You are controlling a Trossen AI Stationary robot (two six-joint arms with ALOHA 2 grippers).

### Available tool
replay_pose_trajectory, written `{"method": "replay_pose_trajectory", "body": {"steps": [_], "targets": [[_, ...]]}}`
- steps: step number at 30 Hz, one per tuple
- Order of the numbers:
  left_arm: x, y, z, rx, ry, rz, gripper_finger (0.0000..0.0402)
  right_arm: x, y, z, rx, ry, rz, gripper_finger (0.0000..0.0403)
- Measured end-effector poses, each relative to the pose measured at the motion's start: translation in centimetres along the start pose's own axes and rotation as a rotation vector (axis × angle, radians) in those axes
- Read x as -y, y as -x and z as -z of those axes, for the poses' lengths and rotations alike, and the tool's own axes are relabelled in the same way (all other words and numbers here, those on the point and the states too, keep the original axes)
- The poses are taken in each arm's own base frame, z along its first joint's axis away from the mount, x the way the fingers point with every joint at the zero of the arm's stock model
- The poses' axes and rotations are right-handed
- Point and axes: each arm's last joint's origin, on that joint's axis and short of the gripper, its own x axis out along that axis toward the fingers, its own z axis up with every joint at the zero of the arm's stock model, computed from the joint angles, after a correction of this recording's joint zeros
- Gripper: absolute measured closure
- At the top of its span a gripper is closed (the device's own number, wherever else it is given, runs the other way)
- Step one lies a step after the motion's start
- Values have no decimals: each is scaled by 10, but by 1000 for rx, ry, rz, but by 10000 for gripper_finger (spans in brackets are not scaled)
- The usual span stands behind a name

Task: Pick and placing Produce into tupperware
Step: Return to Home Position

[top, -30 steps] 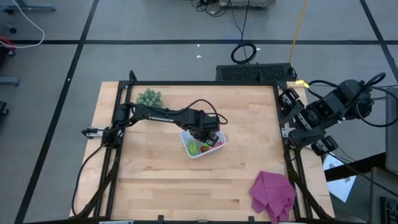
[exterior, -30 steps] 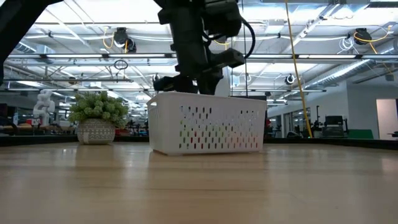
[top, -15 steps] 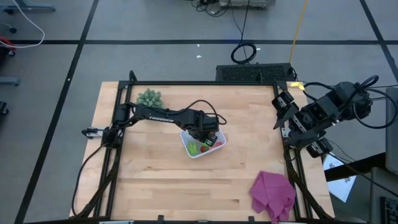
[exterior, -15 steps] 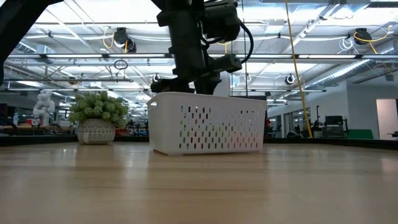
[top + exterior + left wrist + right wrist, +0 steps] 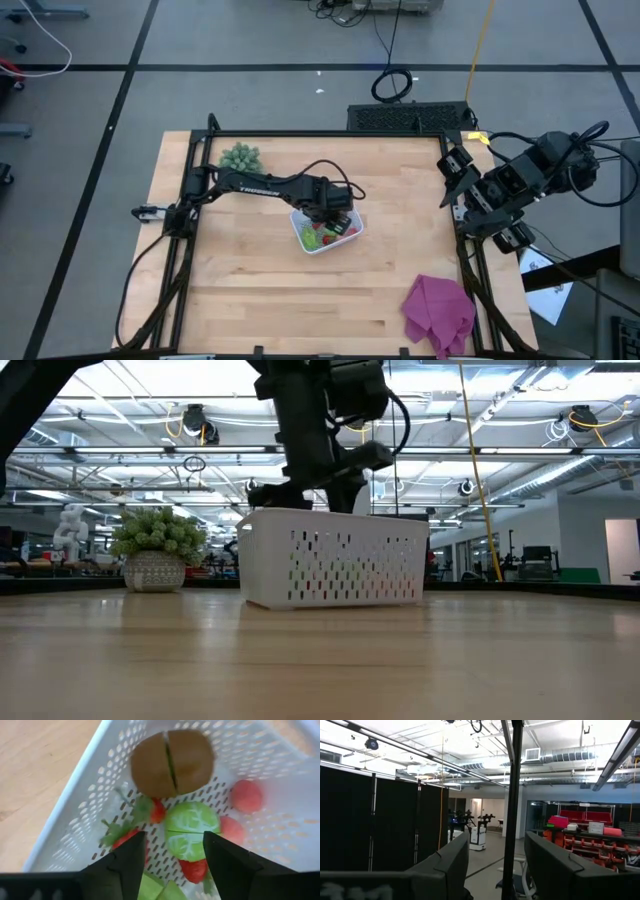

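The white perforated tupperware (image 5: 300, 232) stands on the table's middle and also shows in the low view (image 5: 340, 565). In it lie a brown round piece (image 5: 172, 762), a green round piece (image 5: 192, 830), pink-red balls (image 5: 246, 796), strawberries (image 5: 157, 812) and green leafy bits (image 5: 125, 827). My left gripper (image 5: 332, 215) hangs open and empty just above the tupperware's far part, its fingers pointing down into it (image 5: 174, 845). My right gripper (image 5: 452, 180) waits open and empty, raised at the table's right edge (image 5: 495, 850).
A spiky green plant in a pot (image 5: 241, 157) stands at the far left and also shows in the low view (image 5: 155, 550). A purple cloth (image 5: 440, 312) lies at the near right corner. A black frame (image 5: 200, 150) runs along the table's left, far and right edges.
My right arm has swung a little toward the table's left at the right edge, then kept still. My left gripper stays over the tupperware.
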Motion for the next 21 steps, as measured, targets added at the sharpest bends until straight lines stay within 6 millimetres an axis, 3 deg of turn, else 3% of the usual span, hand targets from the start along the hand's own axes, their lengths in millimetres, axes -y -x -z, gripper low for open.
{"method": "replay_pose_trajectory", "body": {"steps": [5,13,21], "targets": [[15,18,-3,19,-28,76,197,0,0,0,0,0,0,223],[51,77,-1,104,-130,209,197,0,0,0,0,-49,0,223],[84,148,36,287,-284,242,197,-3,14,-1,-68,-87,3,223]]}}
